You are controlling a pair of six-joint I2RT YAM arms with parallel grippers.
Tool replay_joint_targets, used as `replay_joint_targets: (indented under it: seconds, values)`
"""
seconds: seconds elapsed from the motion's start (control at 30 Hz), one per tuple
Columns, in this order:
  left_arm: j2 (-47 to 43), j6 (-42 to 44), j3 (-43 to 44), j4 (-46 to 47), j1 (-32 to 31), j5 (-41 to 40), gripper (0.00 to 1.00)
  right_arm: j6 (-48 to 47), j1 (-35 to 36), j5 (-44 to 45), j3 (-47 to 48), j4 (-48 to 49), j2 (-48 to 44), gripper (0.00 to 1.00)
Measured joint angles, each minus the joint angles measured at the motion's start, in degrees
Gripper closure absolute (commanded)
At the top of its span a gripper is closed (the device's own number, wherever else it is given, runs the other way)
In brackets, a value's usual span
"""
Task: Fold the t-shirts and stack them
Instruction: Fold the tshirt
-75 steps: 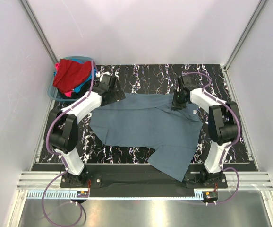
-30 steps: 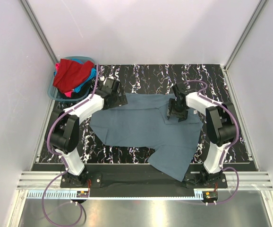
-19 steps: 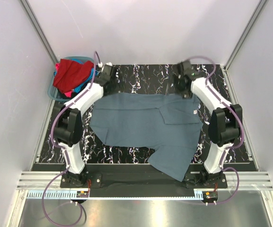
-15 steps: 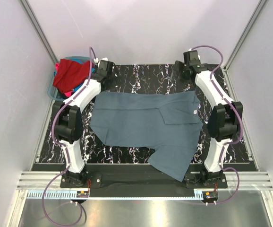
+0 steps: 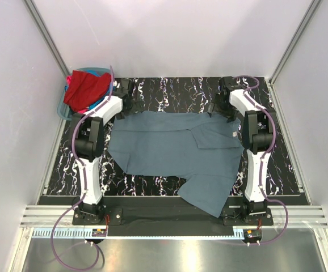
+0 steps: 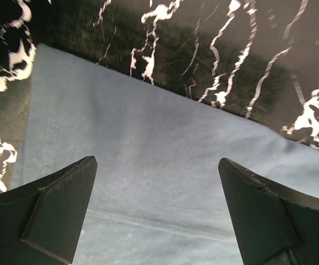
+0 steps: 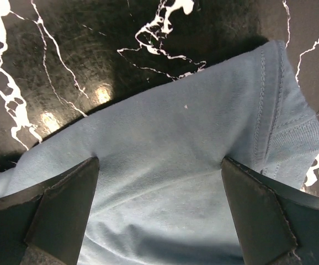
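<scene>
Near edge: one corner of the grey-blue t-shirt (image 5: 175, 153) reaches past the table (image 5: 169, 90) front, so I judge the spread not yet square.
Mid table: the shirt lies flat for folding, with a far-right flap doubled over.
Left gripper (image 6: 155, 165): mine, jaws wide apart above the far hem, gripping nothing.
Right gripper (image 7: 160, 163): likewise wide and empty, over the far right corner.
Far left: basket (image 5: 62, 110) with the red t-shirt (image 5: 84, 88) and others, waiting.

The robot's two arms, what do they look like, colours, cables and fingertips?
The left arm and the right arm both have white link shells, black joint housings and black bases. A thin purple cable loops from each base up along the arm. Each ends in two matt black, wedge-shaped fingers with no visible markings.
</scene>
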Motion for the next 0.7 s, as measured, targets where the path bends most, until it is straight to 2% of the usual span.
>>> replay_joint_targets:
  seconds: [0.23,0.3,0.47,0.7]
  values:
    - [3.58,-0.98,0.50,-0.68,1.14,1.79,0.01,0.02,-0.81,0.22,1.44,-0.20,1.07,0.00]
    - [4.39,-1.36,2.08,-1.16,1.42,2.62,0.01,0.02,-1.42,0.13,1.79,-0.11,1.31,0.03]
    - [7.74,-2.10,7.30,-1.33,1.57,4.76,0.01,-0.28,-3.17,0.04,4.22,0.02,2.82,0.02]
    - [13.14,-4.17,15.91,-1.62,1.57,7.91,0.01,-3.15,-4.87,-0.70,16.20,-0.96,9.99,0.02]
